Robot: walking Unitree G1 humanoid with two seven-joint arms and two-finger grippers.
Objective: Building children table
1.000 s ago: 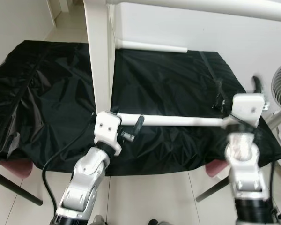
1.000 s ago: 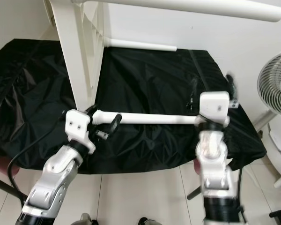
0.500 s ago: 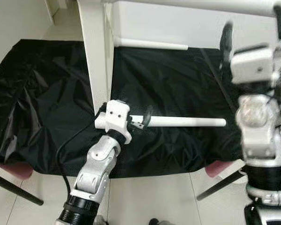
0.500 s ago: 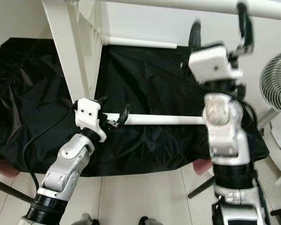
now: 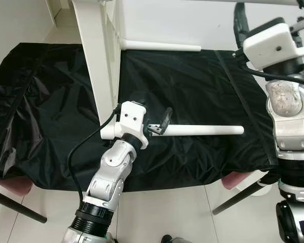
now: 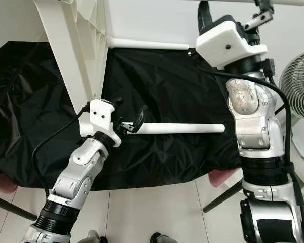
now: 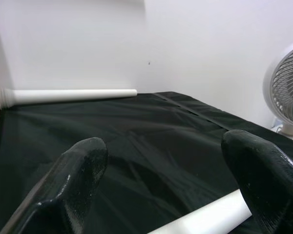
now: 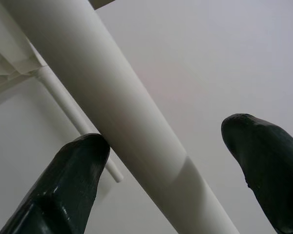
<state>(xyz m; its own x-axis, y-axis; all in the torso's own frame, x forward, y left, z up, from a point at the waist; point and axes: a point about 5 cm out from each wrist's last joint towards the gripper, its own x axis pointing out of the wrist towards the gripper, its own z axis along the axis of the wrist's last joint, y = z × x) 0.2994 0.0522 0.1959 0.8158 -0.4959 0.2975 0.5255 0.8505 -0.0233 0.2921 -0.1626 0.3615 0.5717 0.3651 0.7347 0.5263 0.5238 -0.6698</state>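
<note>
Sheet [image 5: 202,86]: black, thin plastic-like cloth, creased, faint sheen. Loose leg [image 5: 207,130]: white, smooth, satin finish. Table frame [image 5: 99,61]: white, smooth, moulded ribbing inside. Left gripper [image 5: 152,121] fingers [image 7: 83,165]: black, matt, finely textured. Arm shells: silver, brushed metallic look.

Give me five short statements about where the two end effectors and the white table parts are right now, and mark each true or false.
1. The loose white table leg lies on the black sheet. True.
2. The left end effector is open around one end of that leg. True.
3. The right end effector grips the leg's far end. False: it is raised, open around an upper white bar.
4. A fan stands on the robot's left. False: right.
5. The sheet is white. False: black.
</note>
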